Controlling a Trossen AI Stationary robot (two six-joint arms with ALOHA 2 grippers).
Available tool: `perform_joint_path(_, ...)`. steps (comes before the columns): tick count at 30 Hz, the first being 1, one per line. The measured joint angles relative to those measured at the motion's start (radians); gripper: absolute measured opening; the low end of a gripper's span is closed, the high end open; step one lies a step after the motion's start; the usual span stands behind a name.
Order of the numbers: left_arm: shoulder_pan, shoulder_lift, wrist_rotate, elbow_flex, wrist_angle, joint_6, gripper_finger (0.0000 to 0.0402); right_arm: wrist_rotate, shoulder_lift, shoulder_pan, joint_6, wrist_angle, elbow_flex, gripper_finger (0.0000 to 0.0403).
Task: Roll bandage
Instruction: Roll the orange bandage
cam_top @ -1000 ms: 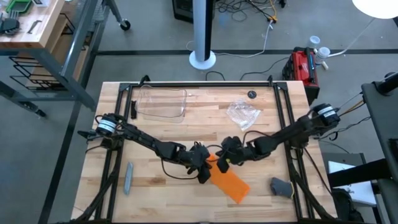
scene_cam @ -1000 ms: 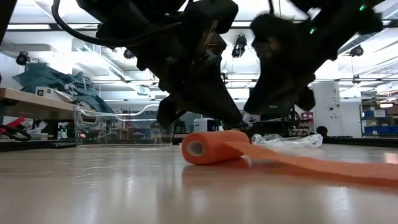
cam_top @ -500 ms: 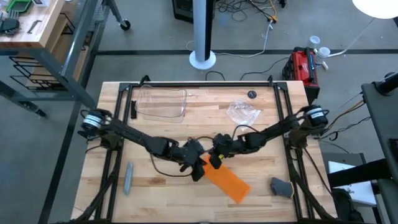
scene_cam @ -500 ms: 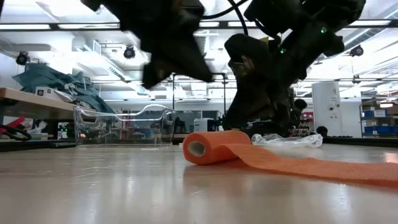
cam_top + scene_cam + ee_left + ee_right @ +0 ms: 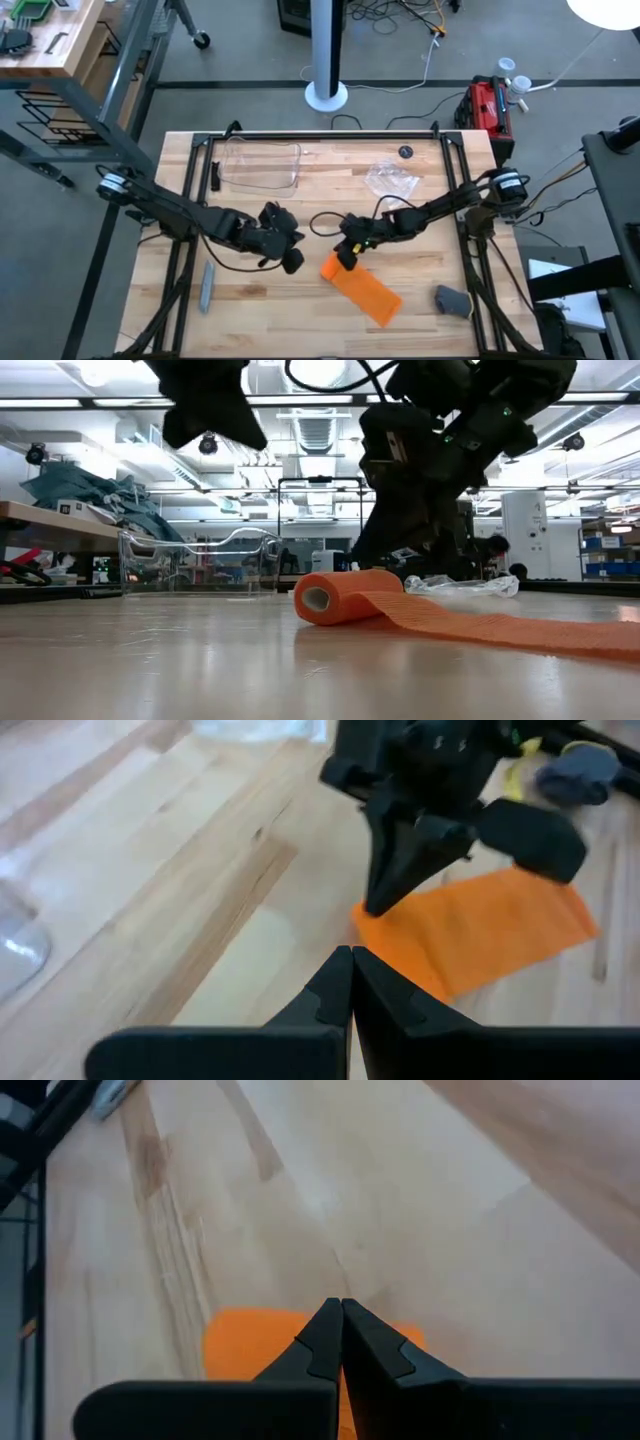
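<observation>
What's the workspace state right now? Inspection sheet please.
Surface: wooden table, butcher-block top.
Job's things: bandage, orange, partly rolled, roll end toward the table middle, loose tail flat toward the near right.
Clutter: clear plastic tray; crinkled plastic wrap; grey bar; grey object; small dark disc.
Grippers: left gripper shut, off the bandage; right gripper shut, at the roll.
Cables: black cable looped between the arms.
Surroundings: white pole base, red case, floor wiring.

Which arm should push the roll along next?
Right, probably. The right gripper sits shut directly behind the bandage roll; the left gripper, also shut, is off to the side, apart from it.
</observation>
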Motion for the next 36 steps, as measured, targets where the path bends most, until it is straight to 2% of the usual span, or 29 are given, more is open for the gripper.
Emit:
perform_joint_path(5,-0.010,-0.002,0.008,-0.095,0.033,-0.082,0.0000,-0.071,0.001,-0.006,-0.004,-0.040,0.000,0.0002)
perform_joint_path(8,-0.014,0.008,0.051,-0.191,0.148,-0.154,0.0000,-0.102,0.001,-0.006,-0.005,-0.056,0.000,0.0002)
perform_joint_path(11,-0.015,0.027,0.103,-0.297,0.396,-0.225,0.0000,-0.108,0.001,0.005,-0.004,-0.076,0.000,0.0002)
perform_joint_path(14,-0.023,0.069,0.110,-0.386,0.628,-0.245,0.0000,-0.108,0.000,0.020,-0.001,-0.096,0.000,0.0002)
perform_joint_path(17,-0.024,0.139,0.114,-0.425,0.817,-0.252,0.0000,-0.101,0.000,0.038,0.005,-0.116,0.000,0.0002)
perform_joint_path(19,-0.022,0.196,0.143,-0.421,0.888,-0.255,0.0000,-0.093,0.000,0.051,0.011,-0.123,0.000,0.0002)
perform_joint_path(24,0.016,0.310,0.300,-0.299,0.822,-0.234,0.0000,-0.071,0.000,0.063,0.014,-0.128,0.000,0.0002)
perform_joint_path(27,0.019,0.380,0.347,-0.195,0.667,-0.208,0.0000,-0.039,0.000,0.074,0.014,-0.135,0.000,0.0002)
perform_joint_path(31,0.019,0.463,0.347,-0.036,0.407,-0.197,0.0000,-0.024,0.000,0.080,0.014,-0.144,0.000,0.0002)
perform_joint_path(36,0.019,0.552,0.350,0.116,0.290,-0.109,0.0000,-0.022,-0.001,0.096,0.015,-0.157,0.000,0.0002)
